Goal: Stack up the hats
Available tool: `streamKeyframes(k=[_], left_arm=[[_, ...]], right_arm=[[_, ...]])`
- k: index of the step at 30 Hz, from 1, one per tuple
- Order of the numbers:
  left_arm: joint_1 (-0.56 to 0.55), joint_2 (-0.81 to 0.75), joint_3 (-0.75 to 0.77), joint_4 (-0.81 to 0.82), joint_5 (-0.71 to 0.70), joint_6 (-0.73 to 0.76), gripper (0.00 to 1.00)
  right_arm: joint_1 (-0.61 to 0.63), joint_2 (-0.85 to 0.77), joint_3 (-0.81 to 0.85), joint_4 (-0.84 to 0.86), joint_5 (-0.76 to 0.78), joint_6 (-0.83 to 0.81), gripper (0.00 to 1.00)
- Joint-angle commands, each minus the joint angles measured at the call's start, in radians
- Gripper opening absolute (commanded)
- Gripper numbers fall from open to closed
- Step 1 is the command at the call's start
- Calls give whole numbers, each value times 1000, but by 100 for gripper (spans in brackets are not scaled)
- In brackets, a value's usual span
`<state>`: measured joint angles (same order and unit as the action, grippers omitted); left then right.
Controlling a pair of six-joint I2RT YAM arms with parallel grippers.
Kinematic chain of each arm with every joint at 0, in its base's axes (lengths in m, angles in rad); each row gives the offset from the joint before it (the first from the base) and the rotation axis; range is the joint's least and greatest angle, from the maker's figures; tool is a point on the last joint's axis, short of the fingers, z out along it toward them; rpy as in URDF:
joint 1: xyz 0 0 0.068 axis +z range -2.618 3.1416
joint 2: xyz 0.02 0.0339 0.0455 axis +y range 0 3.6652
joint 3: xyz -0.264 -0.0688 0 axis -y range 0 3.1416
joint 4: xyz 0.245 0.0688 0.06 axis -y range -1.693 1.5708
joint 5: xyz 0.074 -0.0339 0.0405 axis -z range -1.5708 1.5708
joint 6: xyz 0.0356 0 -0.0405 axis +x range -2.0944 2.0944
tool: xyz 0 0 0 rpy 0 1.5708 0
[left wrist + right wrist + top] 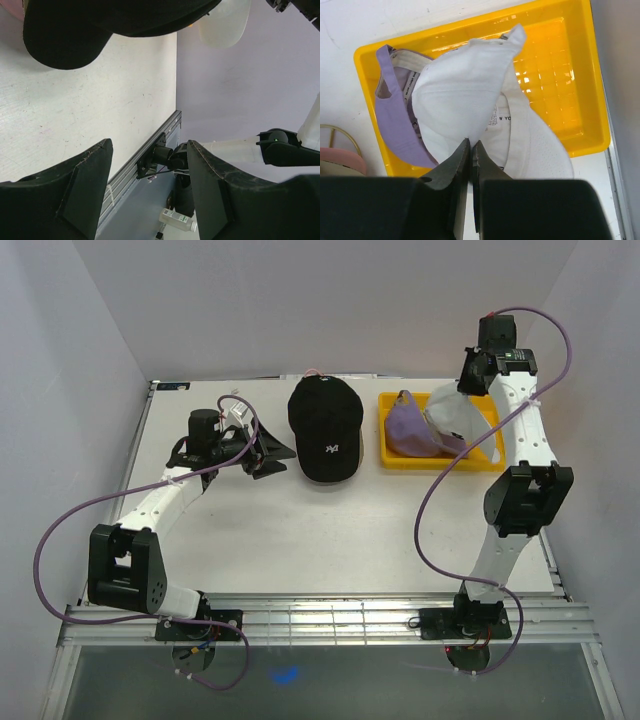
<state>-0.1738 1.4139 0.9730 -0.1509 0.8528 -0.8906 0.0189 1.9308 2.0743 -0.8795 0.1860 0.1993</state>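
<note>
The right pincer (pixel 471 146) is clenched on the white cap (pixel 457 97); from above, the black cap (pixel 325 428), likely the stack base, lies at its nine o'clock, brim toward six.

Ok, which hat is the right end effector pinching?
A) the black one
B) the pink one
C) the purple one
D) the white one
D: the right end effector is shut on the fabric of the white hat, over the yellow tray, with the purple hat beside it.
</note>
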Motion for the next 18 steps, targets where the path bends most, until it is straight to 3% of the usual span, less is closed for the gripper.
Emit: streamKeyframes(k=[1,6,11,18], left_arm=[[2,-53,-2,10,0,18,71],[2,-64,-8,50,28,10,74],[0,-87,-8,135,51,-27,76],[-6,-93,10,298,88,-105,78]], right_arm=[[-7,-81,49,-1,-2,22,8],[-7,-128,101,7,-43,51,8],[-8,-223,87,69,-231,167,8],[-4,-400,-147,425,-561,512,8]])
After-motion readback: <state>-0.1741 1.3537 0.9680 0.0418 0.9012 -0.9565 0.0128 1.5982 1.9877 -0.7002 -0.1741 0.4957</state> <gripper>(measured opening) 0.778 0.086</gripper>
